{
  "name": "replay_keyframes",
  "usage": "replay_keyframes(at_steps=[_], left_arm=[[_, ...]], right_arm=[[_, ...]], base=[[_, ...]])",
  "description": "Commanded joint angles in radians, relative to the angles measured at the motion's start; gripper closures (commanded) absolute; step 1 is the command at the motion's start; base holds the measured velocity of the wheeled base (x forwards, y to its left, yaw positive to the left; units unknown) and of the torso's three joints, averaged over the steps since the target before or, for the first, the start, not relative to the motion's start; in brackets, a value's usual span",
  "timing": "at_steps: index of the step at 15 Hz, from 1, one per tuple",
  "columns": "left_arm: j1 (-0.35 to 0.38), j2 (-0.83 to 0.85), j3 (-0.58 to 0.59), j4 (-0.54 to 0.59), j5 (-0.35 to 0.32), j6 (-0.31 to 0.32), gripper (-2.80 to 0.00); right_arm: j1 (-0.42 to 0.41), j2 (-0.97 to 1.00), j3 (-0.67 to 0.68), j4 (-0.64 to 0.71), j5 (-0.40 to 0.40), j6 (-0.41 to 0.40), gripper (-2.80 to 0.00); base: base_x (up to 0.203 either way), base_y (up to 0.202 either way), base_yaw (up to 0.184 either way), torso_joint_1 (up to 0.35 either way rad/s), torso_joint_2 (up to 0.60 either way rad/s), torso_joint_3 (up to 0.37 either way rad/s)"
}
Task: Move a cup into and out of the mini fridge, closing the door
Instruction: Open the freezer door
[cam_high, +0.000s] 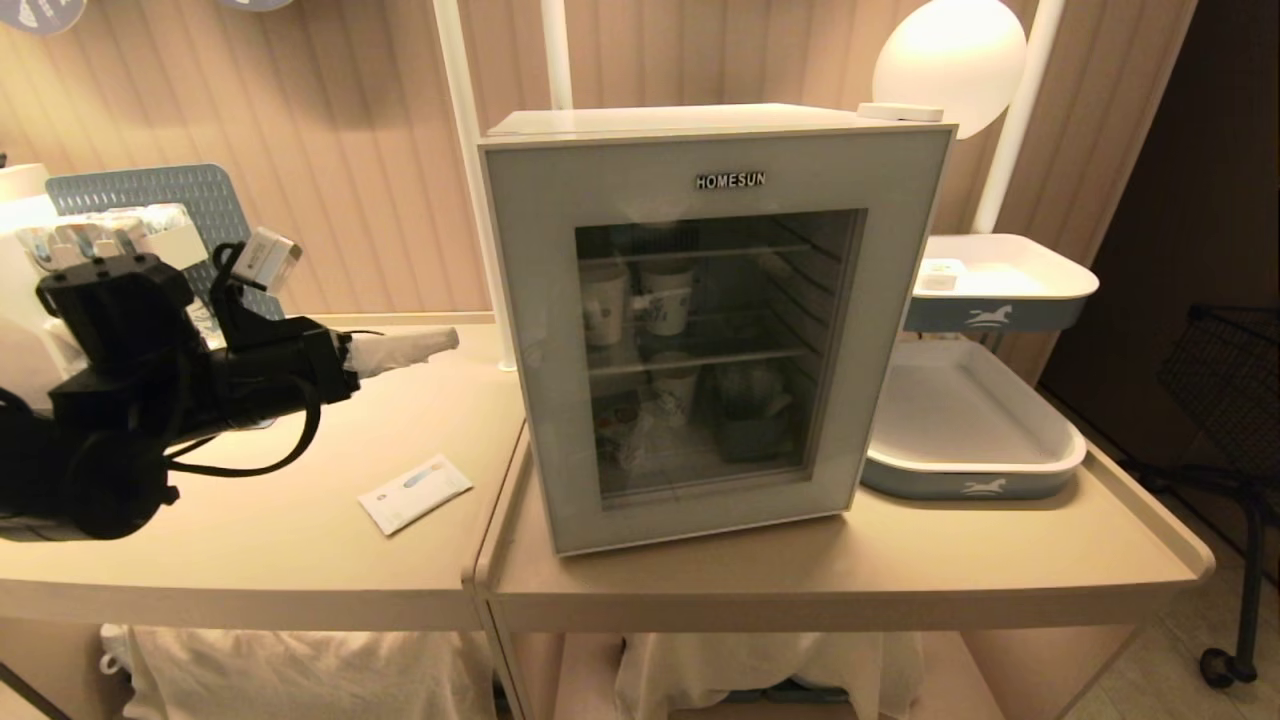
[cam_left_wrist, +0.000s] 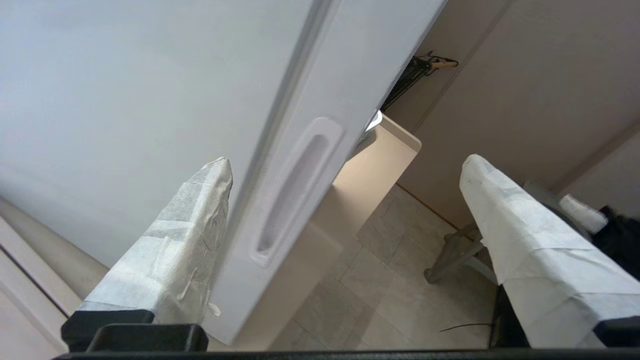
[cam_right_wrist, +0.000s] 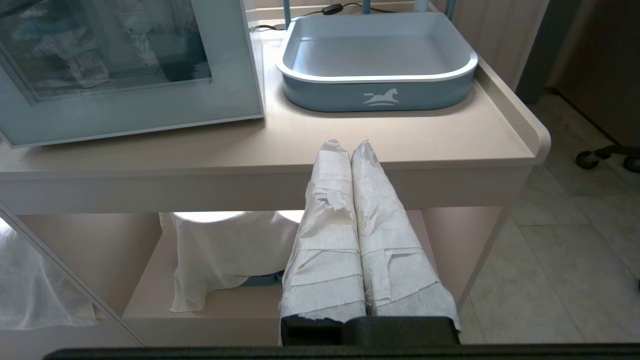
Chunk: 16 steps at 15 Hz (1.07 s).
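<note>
Mini fridge (cam_left_wrist: 125, 100) | door (cam_left_wrist: 310, 150) handle recess between spread left fingers (cam_left_wrist: 190, 240) | nothing held

Contents behind the door (cam_high: 700, 330) glass of the mini fridge (cam_high: 690, 120) are dim and reflective: paper cups show on the upper shelves, but items on the fridge floor cannot be identified, and the cup cannot be told apart there. In the left wrist view the fridge side wall (cam_left_wrist: 125, 100) is cut off by the frame edges. Left of the fridge, the packet (cam_high: 415, 492) print is too small to read. The left gripper (cam_high: 425, 345) shows only one wrapped finger in the head view.
</note>
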<state>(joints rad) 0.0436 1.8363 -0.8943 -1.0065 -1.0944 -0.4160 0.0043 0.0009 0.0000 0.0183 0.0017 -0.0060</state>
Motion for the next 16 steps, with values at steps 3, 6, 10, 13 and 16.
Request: replay_keyframes(at_steps=[3, 6, 10, 13, 16], left_arm=[[-0.039, 0.127, 0.018, -0.068, 0.000, -0.003, -2.80], [-0.091, 0.125, 0.041, -0.072, 0.002, -0.004, -2.80], [-0.126, 0.124, 0.058, -0.075, 0.005, -0.001, -2.80], [-0.131, 0.129, 0.063, -0.094, 0.005, -0.003, -2.80], [-0.148, 0.145, 0.064, -0.098, 0.012, -0.003, -2.80]], right_arm=[[0.000, 0.002, 0.000, 0.000, 0.000, 0.001, 0.00], [0.000, 0.001, 0.000, 0.000, 0.000, 0.001, 0.00], [0.000, 0.002, 0.000, 0.000, 0.000, 0.001, 0.00], [0.000, 0.002, 0.000, 0.000, 0.000, 0.003, 0.00], [0.000, 0.002, 0.000, 0.000, 0.000, 0.003, 0.00]], base=[[0.000, 0.000, 0.000, 0.000, 0.00, 0.000], [0.000, 0.000, 0.000, 0.000, 0.00, 0.000], [0.000, 0.000, 0.000, 0.000, 0.00, 0.000], [0.000, 0.000, 0.000, 0.000, 0.00, 0.000], [0.000, 0.000, 0.000, 0.000, 0.00, 0.000]])
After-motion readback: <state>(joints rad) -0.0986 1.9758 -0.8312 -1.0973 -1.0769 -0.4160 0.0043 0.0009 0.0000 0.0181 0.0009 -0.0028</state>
